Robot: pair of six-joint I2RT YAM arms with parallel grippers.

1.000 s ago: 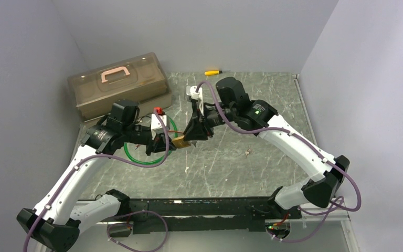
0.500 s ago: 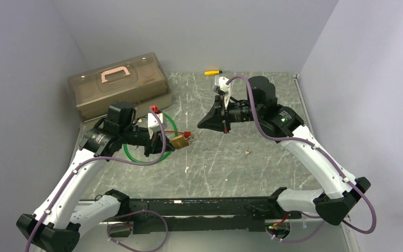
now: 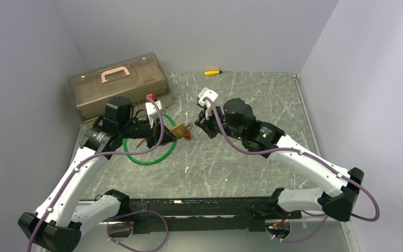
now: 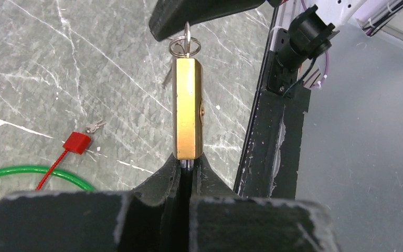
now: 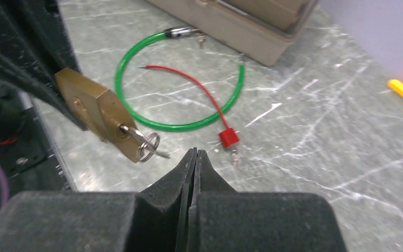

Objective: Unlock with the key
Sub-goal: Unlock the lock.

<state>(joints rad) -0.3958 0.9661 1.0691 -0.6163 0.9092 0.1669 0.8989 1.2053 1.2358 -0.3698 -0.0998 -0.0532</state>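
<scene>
A brass padlock [image 3: 178, 130] hangs above the table in my left gripper [image 3: 166, 131], which is shut on its steel shackle. In the left wrist view the padlock [image 4: 188, 105] stands straight out from the left gripper [image 4: 188, 164]. A key with a ring [image 4: 184, 47] sticks in the padlock's far end. My right gripper [image 3: 199, 126] is shut and empty, just right of the key. In the right wrist view the key ring [image 5: 148, 146] sits a little left of the right gripper's tips [image 5: 195, 152], apart from them, beside the padlock [image 5: 97, 107].
A green cable loop [image 5: 178, 79] and a small red lock with a red cable [image 5: 229, 137] lie on the table under the padlock. A brown toolbox [image 3: 118, 84] stands back left. A yellow screwdriver [image 3: 213, 72] lies at the back. Small keys [image 3: 248, 153] lie mid-table.
My right gripper left the key, swung back to the right, then came back lower beside the key, shut. My left gripper shifted the padlock slightly back.
</scene>
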